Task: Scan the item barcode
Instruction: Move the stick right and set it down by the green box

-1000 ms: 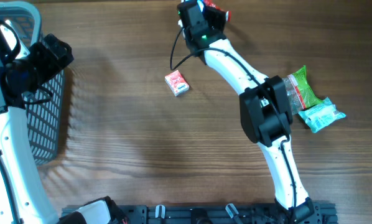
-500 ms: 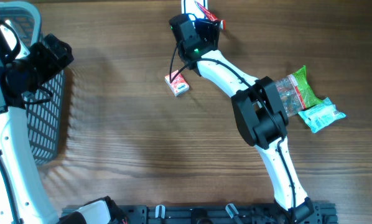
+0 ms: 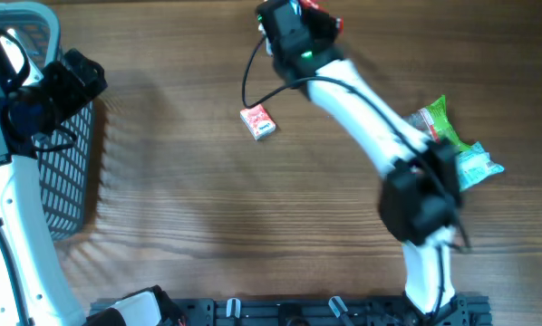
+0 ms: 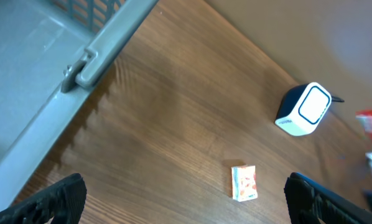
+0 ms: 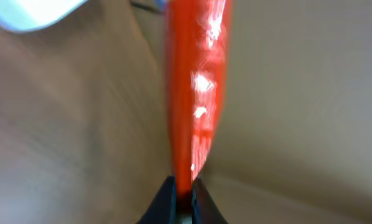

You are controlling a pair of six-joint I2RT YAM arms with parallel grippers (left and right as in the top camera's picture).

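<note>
1. Because a barcode must be shown to a reader, the red packet [image 5: 195,93] is clamped in the right gripper [image 5: 183,194] at the far edge of the surface [image 3: 208,217]. It is pinched by one edge, so most of its face is left free (the jaws are pressed together on the thin film with hardly a gap).
2. The packet is judged to be held near the white scanner [image 4: 304,109], which stands on the surface by that far edge. A white blur in the upper left corner of the right wrist view is probably the same scanner.
3. The left gripper [image 4: 186,193] is spread wide and empty over the surface beside the basket [image 3: 72,181], presumably parked clear of the scan.
4. A small red-and-white box [image 3: 258,121] lies alone on the surface. A green packet [image 3: 439,122] and a pale teal packet [image 3: 478,167] lie together on the right, likely set out for later turns.
5. From overhead, the scanner is covered by the right arm, and only a sliver of the red packet is seen at the top edge.
6. No barcode can be made out in any view. The right wrist view is heavily blurred, and in the left wrist view the packet is smeared and cut off by the right edge. Whether the code faces the scanner cannot be told.
</note>
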